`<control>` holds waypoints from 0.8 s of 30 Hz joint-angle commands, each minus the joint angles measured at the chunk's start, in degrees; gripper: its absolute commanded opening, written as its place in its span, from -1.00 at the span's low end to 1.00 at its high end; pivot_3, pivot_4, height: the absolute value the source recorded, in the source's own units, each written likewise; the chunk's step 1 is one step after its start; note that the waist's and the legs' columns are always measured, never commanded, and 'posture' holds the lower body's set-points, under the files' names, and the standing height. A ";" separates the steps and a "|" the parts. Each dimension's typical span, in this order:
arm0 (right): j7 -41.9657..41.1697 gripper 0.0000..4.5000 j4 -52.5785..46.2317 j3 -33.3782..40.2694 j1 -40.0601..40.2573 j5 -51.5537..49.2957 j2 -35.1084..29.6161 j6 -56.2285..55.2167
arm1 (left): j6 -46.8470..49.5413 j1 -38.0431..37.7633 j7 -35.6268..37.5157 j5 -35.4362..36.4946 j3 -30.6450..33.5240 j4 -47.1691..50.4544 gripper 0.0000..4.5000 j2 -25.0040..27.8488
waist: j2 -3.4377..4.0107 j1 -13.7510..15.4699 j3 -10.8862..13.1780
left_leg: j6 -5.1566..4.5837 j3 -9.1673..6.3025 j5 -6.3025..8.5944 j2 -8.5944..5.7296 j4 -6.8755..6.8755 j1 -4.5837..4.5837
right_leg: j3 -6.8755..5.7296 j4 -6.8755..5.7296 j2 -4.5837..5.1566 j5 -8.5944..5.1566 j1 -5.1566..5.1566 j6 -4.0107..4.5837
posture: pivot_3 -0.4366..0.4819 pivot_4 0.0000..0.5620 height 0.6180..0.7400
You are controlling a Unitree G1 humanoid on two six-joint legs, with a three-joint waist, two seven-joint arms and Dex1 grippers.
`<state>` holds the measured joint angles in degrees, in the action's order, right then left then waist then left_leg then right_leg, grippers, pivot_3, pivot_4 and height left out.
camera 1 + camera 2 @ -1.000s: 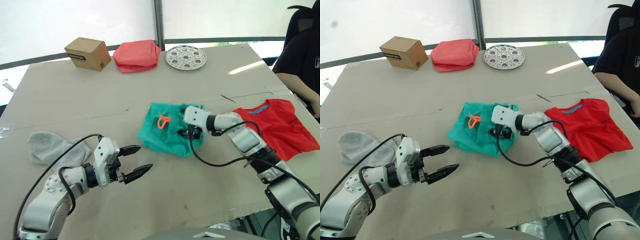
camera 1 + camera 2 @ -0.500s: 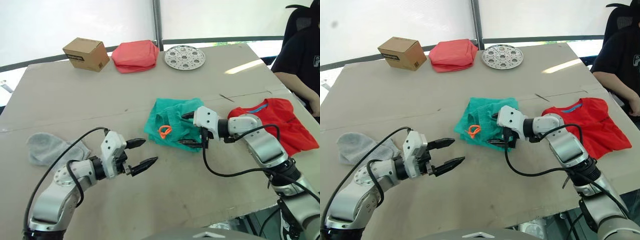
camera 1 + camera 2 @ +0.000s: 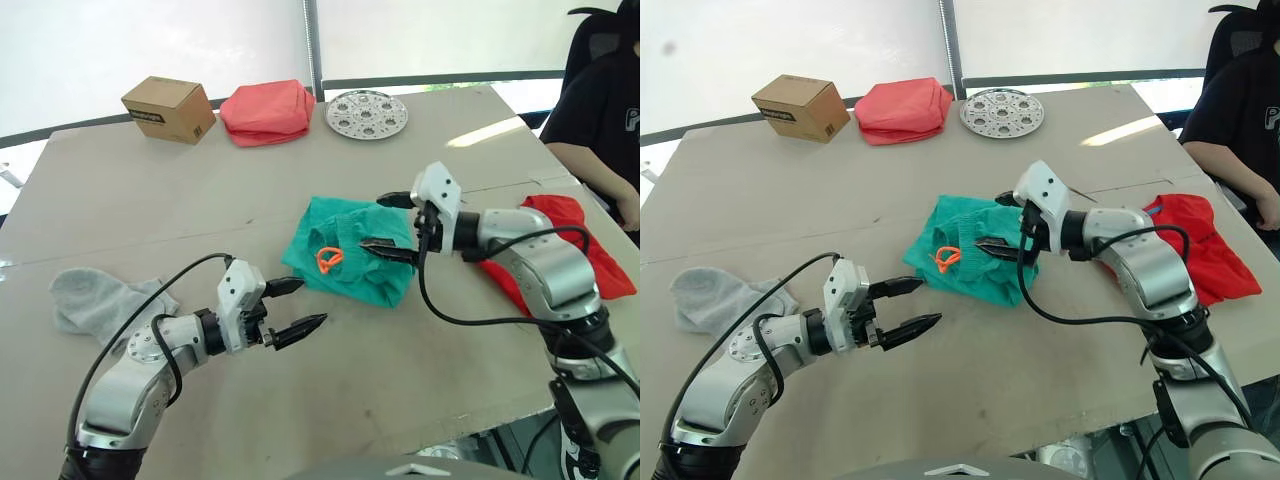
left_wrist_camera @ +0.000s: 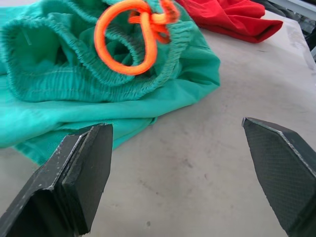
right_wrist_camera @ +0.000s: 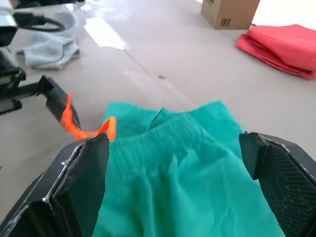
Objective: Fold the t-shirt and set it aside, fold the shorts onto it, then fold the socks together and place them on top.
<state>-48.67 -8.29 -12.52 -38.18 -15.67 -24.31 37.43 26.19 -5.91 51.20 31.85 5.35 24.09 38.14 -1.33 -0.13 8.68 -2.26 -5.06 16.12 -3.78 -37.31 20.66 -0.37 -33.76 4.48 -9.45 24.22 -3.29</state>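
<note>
My right gripper (image 3: 393, 223) hangs spread wide over the shorts (image 3: 345, 262) — teal heap mid-table, nothing held. Left gripper (image 3: 294, 306) also agape, near the shorts' front edge w/ socks (image 3: 97, 300) behind it, t-shirt (image 3: 583, 248) off to the right.

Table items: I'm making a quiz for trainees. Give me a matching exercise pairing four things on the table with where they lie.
Things:
1. shorts
2. socks
3. t-shirt
4. cardboard box

Places:
A. far edge, robot's left
B. near left, behind the left arm
C. centre, under the open right pincer
D. robot's right, behind the right arm

Pairs: 1-C, 2-B, 3-D, 4-A
</note>
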 commanded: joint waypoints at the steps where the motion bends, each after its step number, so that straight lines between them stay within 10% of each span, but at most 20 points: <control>1: 2.09 0.97 11.24 -8.93 -2.90 10.15 0.95 -7.88 | 0.20 0.00 -0.45 1.41 1.77 1.80 1.00 0.14 | -0.02 -0.21 -0.01 | 0.04 0.02 -0.02 -0.02 0.00 -0.01 | 0.01 0.00 0.01 0.00 0.01 0.00 | -0.05 -0.47 1.00; 7: 5.38 0.97 23.16 -11.49 -4.33 15.86 6.30 -17.57 | -0.50 -2.58 -0.58 1.19 2.67 3.44 1.00 -0.08 | 0.00 -0.72 -0.01 | 0.29 0.09 -0.17 -0.01 0.08 -0.01 | 0.10 -0.03 -0.01 0.02 0.06 0.03 | -0.05 -0.47 1.00; 17: 10.12 0.97 -3.83 10.98 3.57 -3.70 5.12 9.98 | 0.01 -4.72 1.54 4.08 5.68 5.16 1.00 1.13 | 0.04 -0.23 -0.01 | 0.06 -0.09 -0.02 -0.01 0.09 0.02 | 0.03 -0.03 -0.02 0.03 0.05 0.05 | -0.05 -0.47 1.00; 24: 19.11 0.97 0.63 14.86 4.76 -5.37 9.82 17.74 | -0.05 -6.71 2.84 4.57 7.35 6.54 1.00 3.43 | 0.08 -0.76 0.00 | 0.01 0.07 0.00 0.02 0.09 -0.03 | 0.10 -0.03 -0.03 0.00 0.05 0.06 | -0.05 -0.47 1.00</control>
<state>-31.38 -8.37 1.29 -32.16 -19.87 -15.49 54.40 27.13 -12.27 53.60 35.57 11.18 28.08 41.01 -1.25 -0.89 8.68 -2.24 -4.98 16.11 -3.76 -37.23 20.63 -0.26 -33.80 4.46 -9.44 24.27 -3.23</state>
